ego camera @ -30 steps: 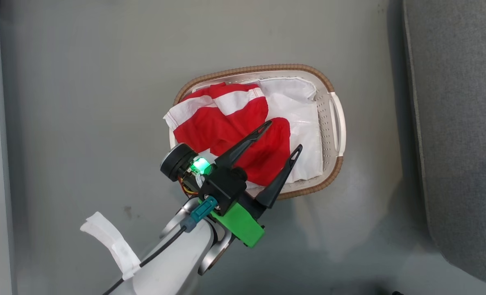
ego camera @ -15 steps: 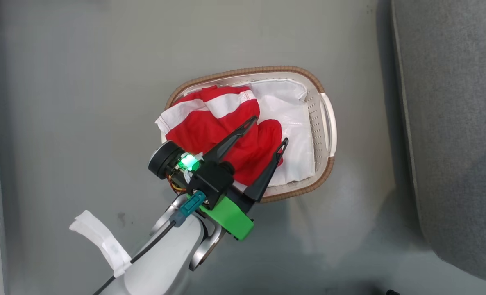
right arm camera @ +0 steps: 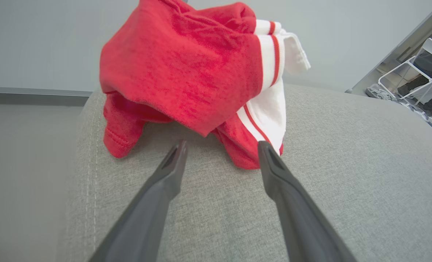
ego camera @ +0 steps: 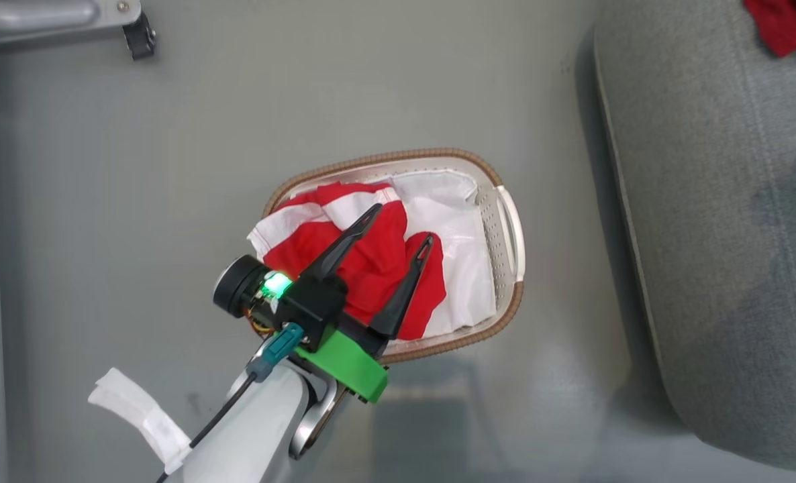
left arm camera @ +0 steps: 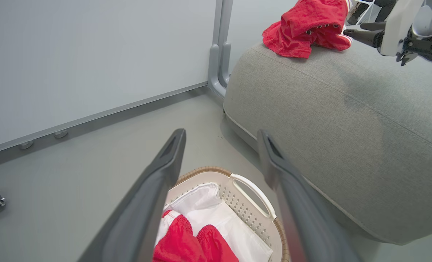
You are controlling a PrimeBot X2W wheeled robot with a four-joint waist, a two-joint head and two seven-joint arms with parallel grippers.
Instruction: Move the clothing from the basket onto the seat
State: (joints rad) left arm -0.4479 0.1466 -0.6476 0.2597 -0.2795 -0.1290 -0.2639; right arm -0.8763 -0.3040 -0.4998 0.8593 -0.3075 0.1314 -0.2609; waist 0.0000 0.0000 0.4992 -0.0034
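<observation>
The cream lattice basket (ego camera: 505, 231) with a brown braided rim stands on the grey floor, and its white liner holds a red garment with white bands (ego camera: 371, 268). My left gripper (ego camera: 402, 225) hovers open over that garment with nothing between its fingers. In the left wrist view the same gripper (left arm camera: 221, 134) points past the basket (left arm camera: 254, 189) and the garment in it (left arm camera: 187, 243) toward the grey sofa (left arm camera: 347, 120). A second red garment (right arm camera: 187, 72) lies crumpled on the sofa (right arm camera: 310, 189). My right gripper (right arm camera: 222, 143) is open just short of it.
The sofa (ego camera: 720, 235) fills the right side of the head view, with the second garment (ego camera: 784, 23) at its far end. A castor on a grey frame (ego camera: 139, 37) stands at the upper left. A white folding chair (right arm camera: 420, 69) stands beyond the sofa.
The head camera has shifted, so the basket shows lower and further left, and the castor and the sofa's garment have come into view. The left gripper stays open over the basket, drifted slightly left.
</observation>
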